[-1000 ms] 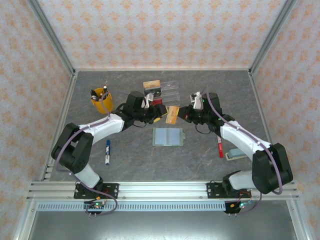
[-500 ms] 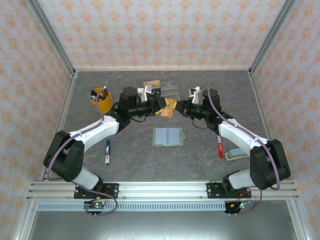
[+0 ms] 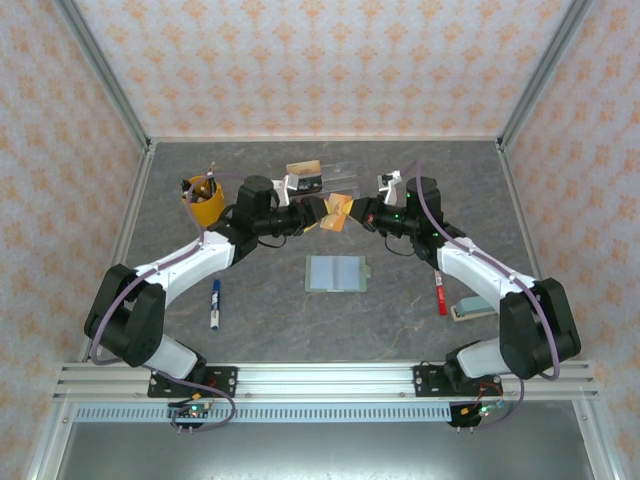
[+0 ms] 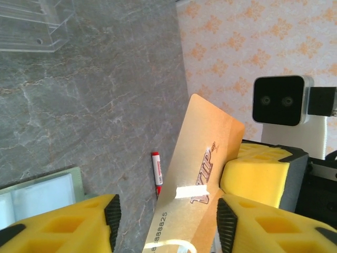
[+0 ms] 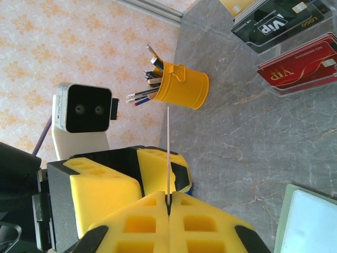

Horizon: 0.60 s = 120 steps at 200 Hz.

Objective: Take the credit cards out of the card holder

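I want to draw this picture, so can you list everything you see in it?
tan card: 1, tan-orange, in the air between both grippers
card holder: 1, sage green, lying open mid-table
clear tray: 1, see-through, at the back
black card: 1, in the tray
red card: 1, in the tray
second tan card: 1, in the tray
pen cup: 1, yellow, back left, holding pens
blue marker: 1, front left
red marker: 1, right side
small object: 1, grey-green, beside the red marker; cannot tell what
right gripper: yellow pads, shut on the tan card
left gripper: yellow pads, open around that card
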Available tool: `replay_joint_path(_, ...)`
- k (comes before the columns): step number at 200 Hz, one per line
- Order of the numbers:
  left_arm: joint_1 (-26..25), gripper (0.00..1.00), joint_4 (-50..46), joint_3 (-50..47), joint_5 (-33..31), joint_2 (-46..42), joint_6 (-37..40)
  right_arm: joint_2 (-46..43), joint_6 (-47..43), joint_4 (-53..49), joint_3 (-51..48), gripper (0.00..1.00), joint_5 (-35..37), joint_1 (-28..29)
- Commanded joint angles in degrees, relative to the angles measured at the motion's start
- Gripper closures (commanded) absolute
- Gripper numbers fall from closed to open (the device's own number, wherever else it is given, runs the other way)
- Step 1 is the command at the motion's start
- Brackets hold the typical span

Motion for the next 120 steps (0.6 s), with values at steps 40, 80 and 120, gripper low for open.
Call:
replay_joint_path(40,0.3,0.64,12.0,-1.0,6.2,1.3,-4.6,1.8,1.1,4.1,0.6,1.00,-2.0,-0.4)
replay_joint_path(80,0.3,0.75,14.1,-1.4,6.8,1.3,-5.8,2.2,0.9,3.5,0.0,0.98,-2.2,-1.2)
replay_joint_path(120,0.3,0.92,15.5,-1.4,8.0,1.4,-6.2,2.9,0.7,3.1,-0.1,0.95,-2.2,-1.1)
